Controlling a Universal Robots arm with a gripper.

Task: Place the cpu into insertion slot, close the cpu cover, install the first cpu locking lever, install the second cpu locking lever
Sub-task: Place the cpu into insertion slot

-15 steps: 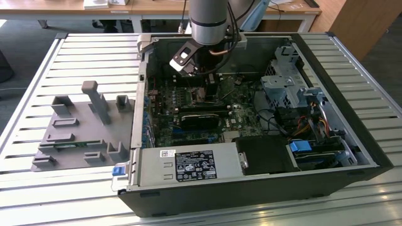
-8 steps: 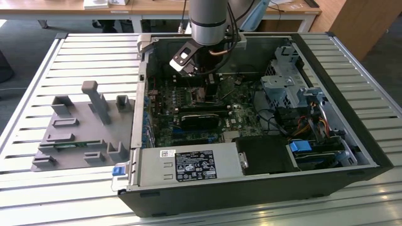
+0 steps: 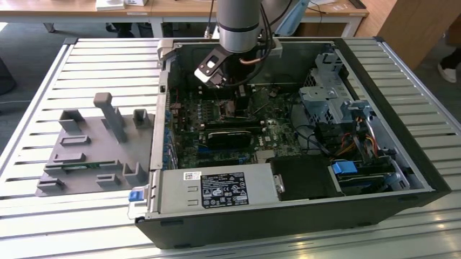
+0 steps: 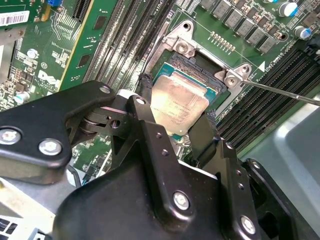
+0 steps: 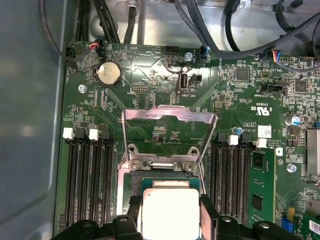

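The cpu point(image 5: 170, 212) is a silver-topped square chip, and my gripper point(image 5: 170, 207) is shut on it, one black finger point(image 5: 134, 210) against each side edge. In the second wrist view the cpu point(image 4: 179, 107) lies over the insertion slot point(image 4: 197, 65), very close to it; I cannot tell if it is seated. The cpu cover point(image 5: 170, 132) stands swung open beyond the slot, hinged at two screws. A thin locking lever point(image 4: 285, 94) sticks out sideways, unlatched. In the exterior view the gripper point(image 3: 229, 100) reaches down into the open computer case onto the motherboard.
Long black memory slots point(image 5: 87, 180) flank the socket on both sides. A black card point(image 3: 230, 135), the power supply point(image 3: 209, 189), a drive cage point(image 3: 331, 97) and cables crowd the case. A grey fixture plate point(image 3: 94, 151) lies on the slatted table at the exterior view's left.
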